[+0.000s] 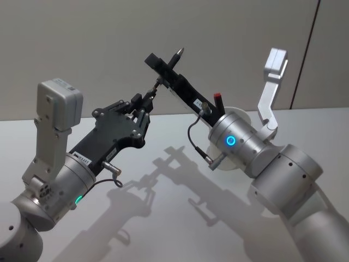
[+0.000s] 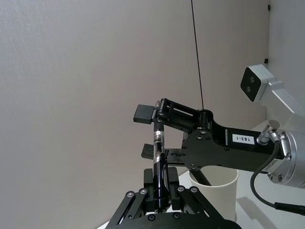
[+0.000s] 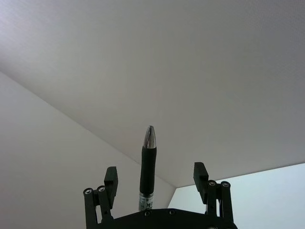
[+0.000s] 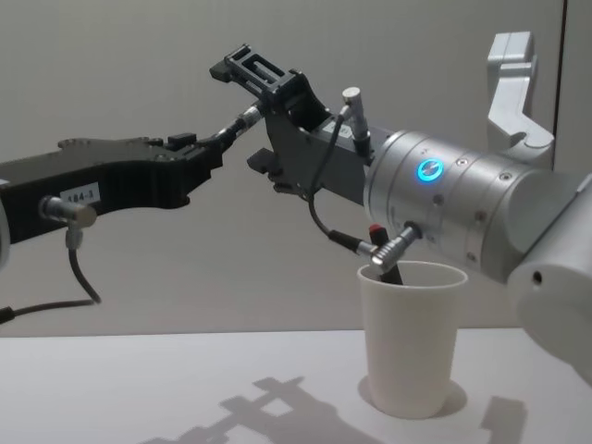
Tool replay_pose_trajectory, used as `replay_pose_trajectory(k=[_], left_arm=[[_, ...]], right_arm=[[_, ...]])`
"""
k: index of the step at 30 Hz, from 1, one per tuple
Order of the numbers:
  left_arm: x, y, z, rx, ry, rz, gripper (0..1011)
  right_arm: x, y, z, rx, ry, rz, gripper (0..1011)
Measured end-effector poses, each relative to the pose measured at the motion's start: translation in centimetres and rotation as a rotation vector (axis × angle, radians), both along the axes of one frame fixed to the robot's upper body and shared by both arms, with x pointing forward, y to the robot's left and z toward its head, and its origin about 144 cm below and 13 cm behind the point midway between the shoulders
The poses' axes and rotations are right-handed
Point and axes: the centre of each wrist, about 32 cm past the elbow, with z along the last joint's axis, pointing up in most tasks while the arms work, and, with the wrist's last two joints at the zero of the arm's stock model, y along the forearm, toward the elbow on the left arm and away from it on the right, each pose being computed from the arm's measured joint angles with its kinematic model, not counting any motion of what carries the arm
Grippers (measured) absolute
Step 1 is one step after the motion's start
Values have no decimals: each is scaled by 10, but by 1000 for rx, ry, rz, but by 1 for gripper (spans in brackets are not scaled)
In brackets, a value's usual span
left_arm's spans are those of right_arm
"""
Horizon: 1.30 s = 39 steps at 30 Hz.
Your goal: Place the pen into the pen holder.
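The pen [image 2: 157, 152] is being clamped at one end by the left gripper [image 2: 161, 190], the right gripper [image 3: 155, 175] standing spread wide around its shaft, both higher than the pen holder [image 4: 412, 347].

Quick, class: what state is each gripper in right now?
Left gripper: closed on the pen.
Right gripper: open, fingers apart either side of the pen.

Slim plastic pen [image 3: 147, 167]: black barrel, silver tip, white printed band. Tapered paper cup [image 4: 412, 342]: plain white. Matte black left hand [image 1: 151, 97] and right hand [image 1: 163, 63]. Pale, unpatterned bench [image 4: 139, 388]. Silver arm's ring light [image 4: 427, 170]: blue.
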Motion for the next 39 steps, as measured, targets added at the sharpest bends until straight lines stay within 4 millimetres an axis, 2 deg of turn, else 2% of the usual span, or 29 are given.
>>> replay_pose_trajectory(k=[26, 33, 34, 39], left_arm=[[0, 0, 0, 0, 0, 0, 172], [0, 0, 0, 0, 0, 0, 172], [0, 0, 0, 0, 0, 0, 172], [0, 0, 0, 0, 0, 0, 172]], right_arm=[[3, 3, -1, 11, -6, 28, 998], [3, 4, -1, 11, -6, 31, 863], [3, 4, -1, 11, -6, 31, 799], [4, 4, -2, 12, -6, 31, 668]])
